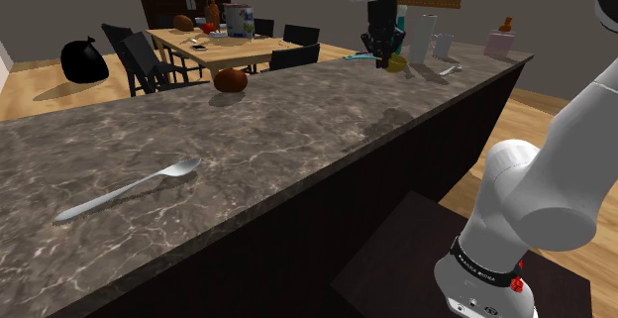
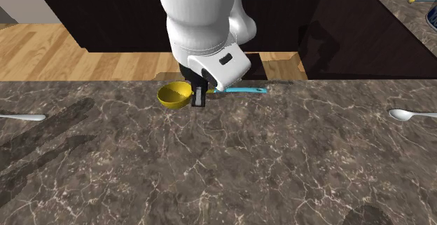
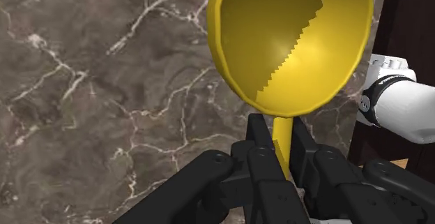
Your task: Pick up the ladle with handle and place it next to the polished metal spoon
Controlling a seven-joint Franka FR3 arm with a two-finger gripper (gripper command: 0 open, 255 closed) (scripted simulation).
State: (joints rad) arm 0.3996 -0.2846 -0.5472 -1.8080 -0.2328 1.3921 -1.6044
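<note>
Yellow ladle (image 3: 289, 41) clasped in pincer (image 3: 280, 128), handle partly hidden

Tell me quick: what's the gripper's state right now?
Gripper: closed on the yellow ladle, clasped at its neck.

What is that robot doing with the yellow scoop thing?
The white robot arm's black gripper is shut on the ladle, pinching the thin neck just below its yellow bowl. The ladle has a blue handle and is down by the dark marble counter, near its edge. A metal spoon lies flat farther along the counter, well away from the ladle, so the ladle is not beside it yet.
</note>
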